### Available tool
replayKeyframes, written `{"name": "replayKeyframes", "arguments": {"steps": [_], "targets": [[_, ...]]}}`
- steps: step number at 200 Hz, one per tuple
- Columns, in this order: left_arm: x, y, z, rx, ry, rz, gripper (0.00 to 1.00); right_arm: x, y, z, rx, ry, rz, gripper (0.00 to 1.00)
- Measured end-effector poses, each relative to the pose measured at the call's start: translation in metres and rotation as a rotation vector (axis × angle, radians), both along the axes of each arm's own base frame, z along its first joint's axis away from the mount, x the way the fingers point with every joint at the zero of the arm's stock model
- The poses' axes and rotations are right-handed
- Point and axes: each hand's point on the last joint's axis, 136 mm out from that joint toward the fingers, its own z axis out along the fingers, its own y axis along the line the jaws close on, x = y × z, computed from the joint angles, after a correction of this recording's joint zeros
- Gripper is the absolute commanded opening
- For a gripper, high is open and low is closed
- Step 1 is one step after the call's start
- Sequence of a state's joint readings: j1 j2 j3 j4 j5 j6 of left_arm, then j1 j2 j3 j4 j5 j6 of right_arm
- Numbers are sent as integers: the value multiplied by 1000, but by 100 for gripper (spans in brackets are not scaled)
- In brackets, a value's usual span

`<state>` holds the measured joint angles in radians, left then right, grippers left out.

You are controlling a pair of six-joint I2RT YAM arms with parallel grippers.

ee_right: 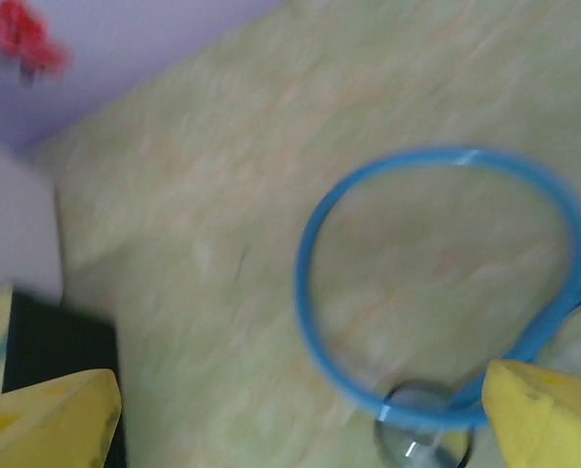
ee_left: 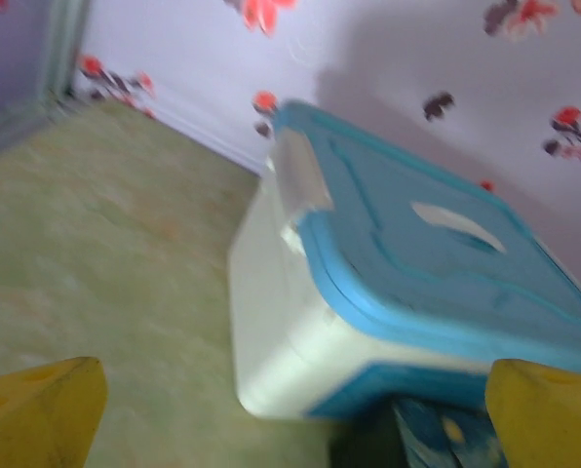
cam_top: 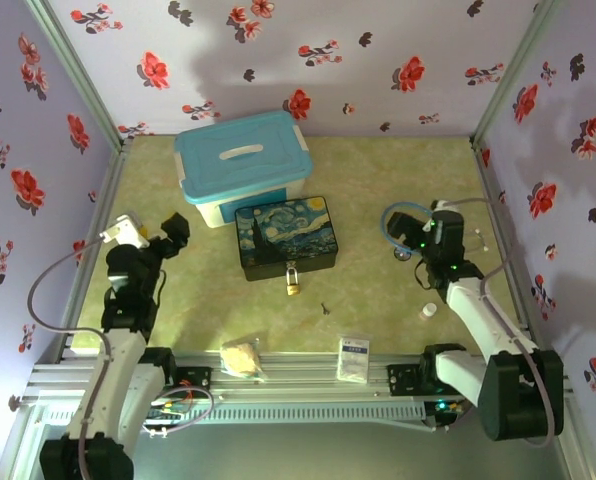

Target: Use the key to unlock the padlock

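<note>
- our left gripper (cam_top: 175, 228) hangs over the left part of the tabletop (cam_top: 178, 300) with its yellow fingers (ee_left: 37, 414) spread wide and nothing between them; its wrist view looks at the blue-lidded bin (ee_left: 417, 273).
- our right gripper (cam_top: 398, 222) sits over the right part of the tabletop, also spread and empty; its fingers (ee_right: 549, 419) frame a blue cable loop (ee_right: 304, 278) and a small round metal piece (ee_right: 417, 444).
- the padlock (cam_top: 293, 278) lies near the middle of the tabletop, touching or just beside the near side of the starry-night box (cam_top: 285, 236). we cannot tell whether its shackle is hooked to the box.
- the key (cam_top: 324, 308) lies flat just beside the padlock, a little toward the near edge and the right, apart from it.
- we judge the step in hand to be picking up the key, not yet begun. the right gripper is the closer one.
- to do it well, we should come straight down over the key and pinch across its thin body, leaving the blade free for the keyhole.
- the left gripper could then steady the padlock.
- the cable loop below the right gripper might snag.
- a white cap (cam_top: 429, 311), a white sachet (cam_top: 354, 357) and a crumpled bag (cam_top: 243, 358) lie toward the near edge, clear of the key.
</note>
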<state>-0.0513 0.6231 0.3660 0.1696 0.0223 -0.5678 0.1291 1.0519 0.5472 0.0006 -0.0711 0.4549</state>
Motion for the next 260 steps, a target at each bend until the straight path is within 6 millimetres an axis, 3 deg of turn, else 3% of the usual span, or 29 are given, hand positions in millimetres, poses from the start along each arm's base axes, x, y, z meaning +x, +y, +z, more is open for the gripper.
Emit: {"name": "replayKeyframes", "arguments": {"steps": [30, 55, 85, 117, 157, 191, 224, 260], "targets": [[-19, -51, -26, -72, 129, -186, 100, -32, 63, -25, -26, 150, 209, 93], [-41, -100, -42, -97, 216, -350, 100, -56, 100, -36, -83, 238, 330, 86], [-67, -149, -61, -91, 309, -498, 100, -88, 131, -54, -168, 323, 425, 78], [-89, -185, -72, -63, 387, -611, 100, -122, 154, -68, -197, 386, 497, 71], [-104, -217, -81, -63, 429, -672, 100, -151, 180, -81, -222, 420, 565, 60], [-114, -240, -93, -62, 455, -703, 100, -161, 183, -101, -268, 466, 562, 50], [-113, -245, -91, -91, 431, -687, 100, -165, 182, -110, -305, 480, 550, 41], [-112, -237, -100, -102, 431, -648, 100, -167, 190, -113, -299, 473, 563, 39]]}}
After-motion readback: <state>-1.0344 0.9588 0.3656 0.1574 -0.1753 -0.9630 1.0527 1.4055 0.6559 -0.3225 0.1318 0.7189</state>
